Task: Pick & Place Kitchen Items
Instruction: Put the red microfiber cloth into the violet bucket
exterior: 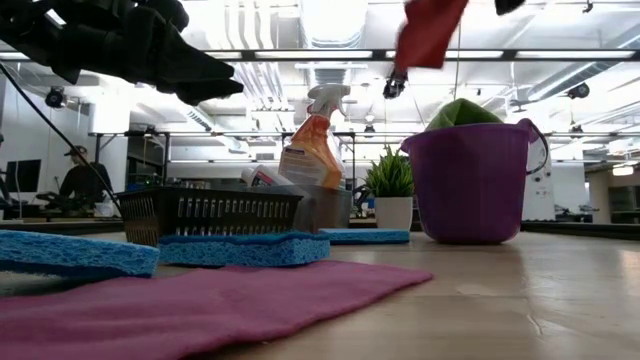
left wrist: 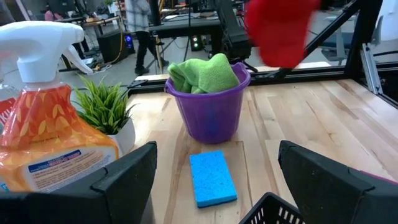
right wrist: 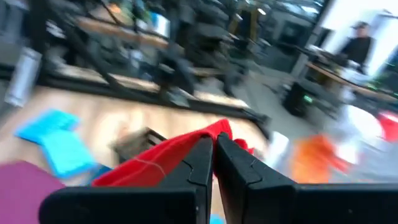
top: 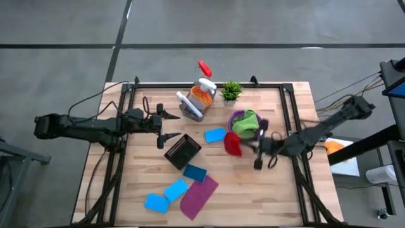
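1. Both arms are dark, almost black, and built from long, thin segments with thicker joints.
2. The left gripper (top: 169,125) has two pointed black fingers.
3. The left fingers (left wrist: 124,180) look broad, flat and matte.
4. The right gripper (right wrist: 214,163) has smooth black fingers with angled edges.
5. Thin dark cables run beside each arm.
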Motion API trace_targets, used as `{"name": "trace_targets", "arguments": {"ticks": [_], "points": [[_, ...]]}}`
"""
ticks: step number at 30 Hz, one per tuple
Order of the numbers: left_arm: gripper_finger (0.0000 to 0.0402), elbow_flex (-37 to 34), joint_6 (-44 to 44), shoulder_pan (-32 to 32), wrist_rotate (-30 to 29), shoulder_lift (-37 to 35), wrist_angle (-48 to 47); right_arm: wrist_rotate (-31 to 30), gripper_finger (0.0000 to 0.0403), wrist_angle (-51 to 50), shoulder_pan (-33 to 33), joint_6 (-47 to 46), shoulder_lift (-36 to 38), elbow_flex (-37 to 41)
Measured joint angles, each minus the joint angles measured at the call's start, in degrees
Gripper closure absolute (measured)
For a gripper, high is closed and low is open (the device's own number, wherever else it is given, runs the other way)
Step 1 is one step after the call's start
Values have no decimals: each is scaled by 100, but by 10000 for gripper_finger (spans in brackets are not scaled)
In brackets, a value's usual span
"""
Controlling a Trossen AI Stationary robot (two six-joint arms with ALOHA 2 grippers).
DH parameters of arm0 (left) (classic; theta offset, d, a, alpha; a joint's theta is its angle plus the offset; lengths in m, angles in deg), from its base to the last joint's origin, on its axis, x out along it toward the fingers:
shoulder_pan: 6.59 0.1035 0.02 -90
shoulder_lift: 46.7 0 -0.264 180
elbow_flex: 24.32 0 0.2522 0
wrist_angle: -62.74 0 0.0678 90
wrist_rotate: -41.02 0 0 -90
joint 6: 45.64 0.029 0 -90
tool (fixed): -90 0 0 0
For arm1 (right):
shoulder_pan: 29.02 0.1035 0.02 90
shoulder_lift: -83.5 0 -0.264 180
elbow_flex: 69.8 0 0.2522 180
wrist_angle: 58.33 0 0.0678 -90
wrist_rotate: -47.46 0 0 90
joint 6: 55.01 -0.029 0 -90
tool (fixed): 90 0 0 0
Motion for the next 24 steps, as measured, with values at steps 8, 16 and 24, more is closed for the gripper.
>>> {"name": "trace_targets", "arguments": {"ticks": [8,16,24], "points": [[66,-2,0,0,0,0,-17,-456,385,-2554,-660,-897,1117,2],[66,-2,-2,0,0,-1,-17,-21,385,-3856,-1281,-2034,709,7],[66,-3,-2,0,0,1,-55,477,385,-3993,-1891,-2379,-139,7]]}}
